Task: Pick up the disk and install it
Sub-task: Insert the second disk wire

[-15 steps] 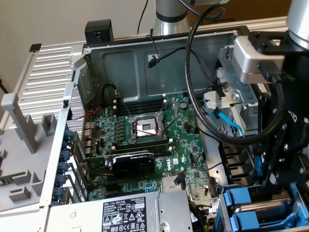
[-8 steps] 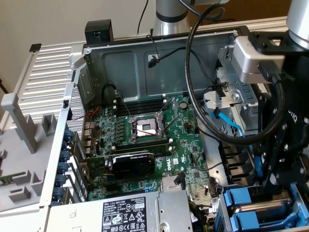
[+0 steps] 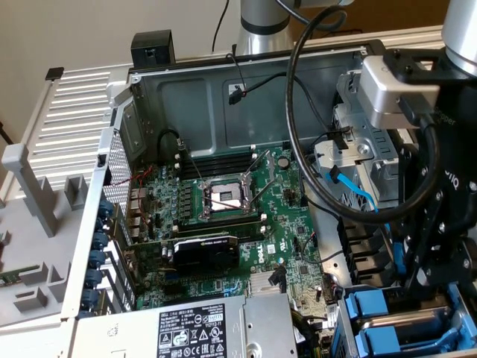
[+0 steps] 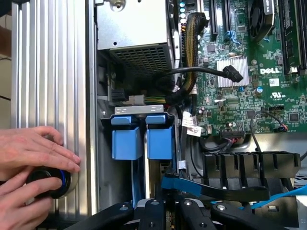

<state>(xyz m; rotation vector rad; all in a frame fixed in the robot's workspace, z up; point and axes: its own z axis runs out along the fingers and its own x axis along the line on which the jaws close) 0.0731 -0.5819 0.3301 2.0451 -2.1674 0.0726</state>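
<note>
I have the gripper [image 3: 419,282] down in the lower right of the exterior view, hanging over the drive bay [image 3: 402,321] of the open computer case [image 3: 149,104]. In the wrist view its fingers [image 4: 154,213] are drawn close together, nearly pressed, and I make out nothing pinched between them.

The disk [image 4: 159,140], as I judge it, is the blue-framed unit seated in that bay straight ahead of the fingers, just beside a second blue carrier [image 4: 126,141]. The gripper is near it; I cannot tell whether it touches.

I expect the disk to be dense for its size and quite rigid, with smooth metal faces that could slip. Its plastic frame should give slightly under pressure. It will not take knocks well, so I would keep off the label face. I would take hold across the long blue rails or at the end tabs, where the plastic offers some bite.

A blue data cable [image 3: 358,195] loops close above the bay and could snag. A person's hands [image 4: 33,158] rest on a round black knob [image 4: 48,181] outside the case.
</note>
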